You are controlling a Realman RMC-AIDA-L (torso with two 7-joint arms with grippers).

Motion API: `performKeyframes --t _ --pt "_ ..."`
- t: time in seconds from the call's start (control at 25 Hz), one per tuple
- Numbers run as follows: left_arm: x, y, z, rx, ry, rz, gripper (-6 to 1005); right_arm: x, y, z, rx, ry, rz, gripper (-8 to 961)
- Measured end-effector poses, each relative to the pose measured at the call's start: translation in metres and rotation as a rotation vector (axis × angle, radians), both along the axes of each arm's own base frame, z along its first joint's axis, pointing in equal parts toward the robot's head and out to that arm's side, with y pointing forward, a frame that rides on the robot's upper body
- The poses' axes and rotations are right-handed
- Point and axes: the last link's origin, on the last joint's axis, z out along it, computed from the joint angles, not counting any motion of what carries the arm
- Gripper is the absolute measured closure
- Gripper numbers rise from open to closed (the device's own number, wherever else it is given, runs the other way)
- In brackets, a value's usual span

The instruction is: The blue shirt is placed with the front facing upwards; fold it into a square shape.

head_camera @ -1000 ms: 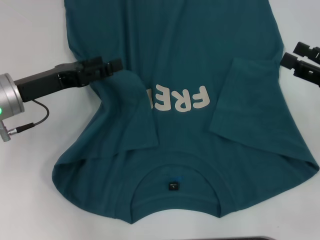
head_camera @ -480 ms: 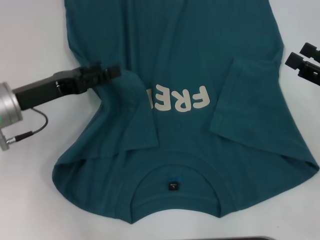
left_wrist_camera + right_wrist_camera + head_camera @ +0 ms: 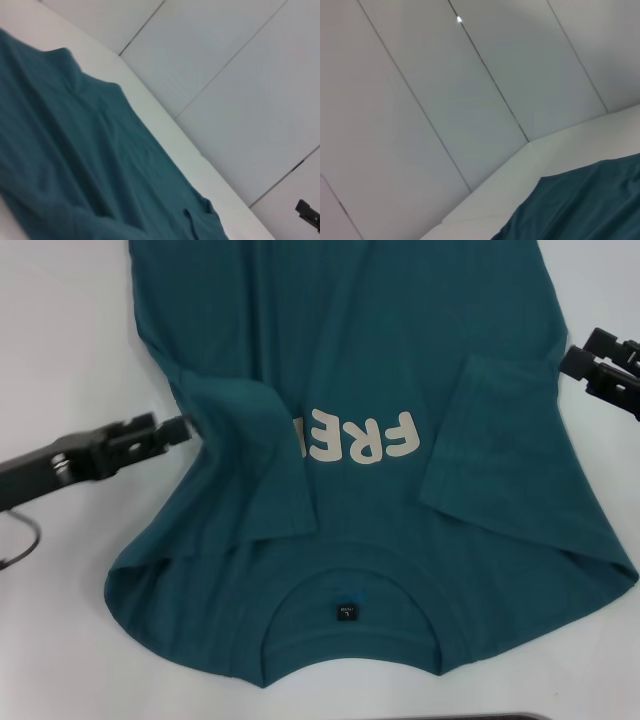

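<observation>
The blue shirt (image 3: 400, 530) lies flat on the white table, chest up, with white letters "FRE" (image 3: 362, 438) showing and the collar with its black label (image 3: 347, 612) nearest me. Both sleeves are folded inward over the body; the left one (image 3: 255, 455) covers the end of the lettering. My left gripper (image 3: 168, 428) hovers at the shirt's left edge, beside that folded sleeve, open and holding nothing. My right gripper (image 3: 588, 350) stands open just off the shirt's right edge. The left wrist view shows the shirt (image 3: 75, 165); the right wrist view shows one corner of it (image 3: 585, 205).
White table (image 3: 60, 330) surrounds the shirt on both sides. A dark strip (image 3: 450, 717) shows at the near edge. Pale wall panels (image 3: 445, 100) stand behind the table. The right gripper (image 3: 309, 214) shows far off in the left wrist view.
My left gripper has drawn back from the folded left sleeve, moving left and toward me off the shirt. The right gripper shifted slightly. The shirt has stayed as it lay.
</observation>
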Motion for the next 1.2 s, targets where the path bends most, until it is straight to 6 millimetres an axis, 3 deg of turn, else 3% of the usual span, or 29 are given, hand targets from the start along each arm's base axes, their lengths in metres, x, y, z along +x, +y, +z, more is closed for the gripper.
performKeyframes --t 0.28,0.48,1.2 --pt "-0.019 -0.034 0.019 -0.038 -0.01 0.001 105 -0.006 0.007 -0.001 -0.031 0.02 0.009 29" --pt "-0.029 -0.05 0.018 -0.074 0.01 0.022 112 -0.011 0.012 0.0 -0.053 0.022 0.021 29" --pt "-0.052 -0.067 0.003 -0.143 0.136 0.082 113 -0.016 0.016 0.0 -0.07 0.022 0.042 28"
